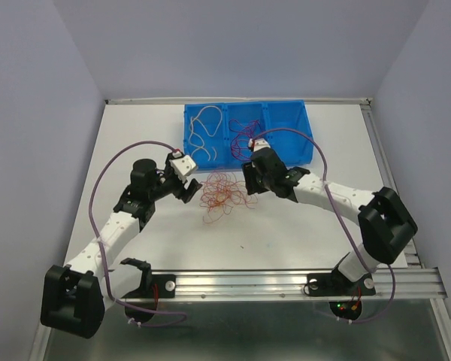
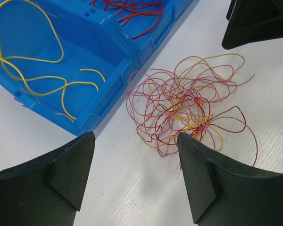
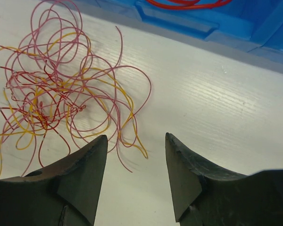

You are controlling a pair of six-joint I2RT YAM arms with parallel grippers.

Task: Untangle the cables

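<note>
Midway across the bench (image 1: 286, 241), the tangled cables (image 1: 224, 197) are flanked by the left jaws and right jaws, both spread and empty. Picking out is judged in hand; one outer loop must next be pinched and drawn clear. Beyond, others, already sorted, are held in the blue bin (image 1: 297, 143).

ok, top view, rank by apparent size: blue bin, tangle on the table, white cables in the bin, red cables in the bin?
1. blue bin
2. tangle on the table
3. white cables, spread only slightly less than the tangle, so 2 and 3 are close
4. red cables, smallest cluster
</note>
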